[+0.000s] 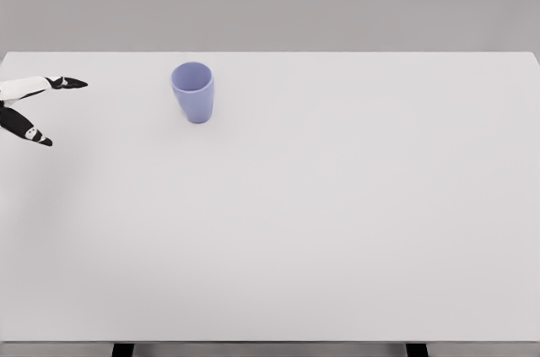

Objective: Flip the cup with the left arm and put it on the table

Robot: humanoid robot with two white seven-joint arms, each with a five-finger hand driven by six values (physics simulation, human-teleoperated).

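Cup (193, 91) stands upright on the white table (337, 222), mouth up, rim fully visible as an open ellipse with the inner wall showing. Colour is pale lavender-blue, plain, no handle seen. It tapers slightly toward the base. A faint soft shadow sits on the tabletop right at the cup's base.

Taking the cup as the landmark: it sits toward the far edge of the table and left of the table's middle. Most of the bare tabletop lies to the cup's right and on the near side of it.

Left hand (34, 108) shows at the picture's left edge, well to the left of the cup and at about the same depth on the table. Only part of it is in view: white segments with black tips, the rest cut off by the frame. Two fingers (72, 83) are visible, one pointing toward the cup, the other angled down and toward the near side. They are spread wide apart in a V, with nothing between them. Hand is clear of the cup, no contact, open gap of bare table between the nearest fingertip and the cup wall. Whether the hand touches the tabletop or hovers above it cannot be told from this view.

Right arm does not show.

Behind the cup, past the table's far edge, is a plain grey backdrop (337, 2). Two dark table legs (123, 349) peek out below the near edge.
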